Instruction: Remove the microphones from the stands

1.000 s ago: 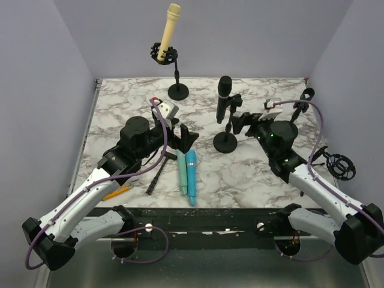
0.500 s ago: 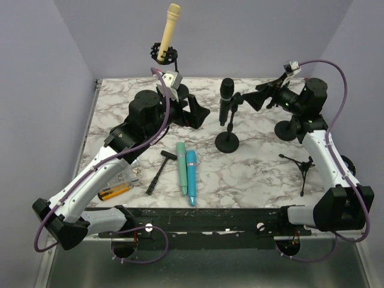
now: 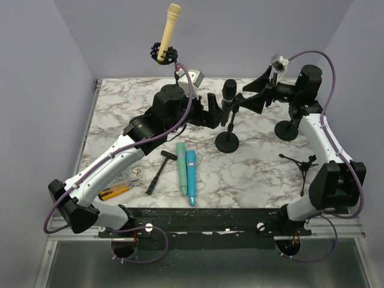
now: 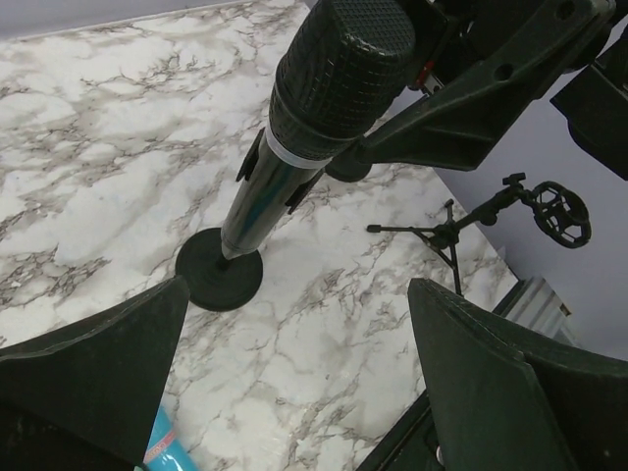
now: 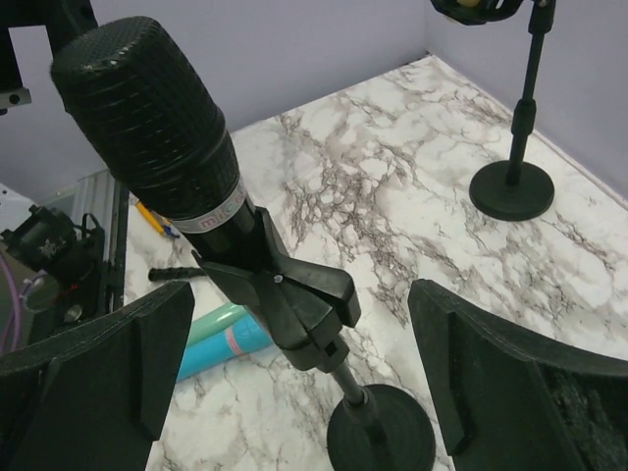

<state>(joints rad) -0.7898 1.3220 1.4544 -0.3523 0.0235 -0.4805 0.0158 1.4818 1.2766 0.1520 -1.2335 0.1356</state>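
- Top external view is showing the black microphone (image 3: 227, 95) sitting upright in the clip (image 5: 294, 294) of its stand (image 3: 227, 142), mid-counter (image 3: 114, 102), between both grippers.
- Doing this step well is likely meaning one gripper steadying the stand while the other is closing on the microphone body above the clip and drawing it out along its axis.
- Left gripper (image 3: 213, 111) is hovering just beside the microphone, spread wide, holding nothing.
- Right gripper (image 3: 245, 99) is facing it from the other side, equally wide and empty.
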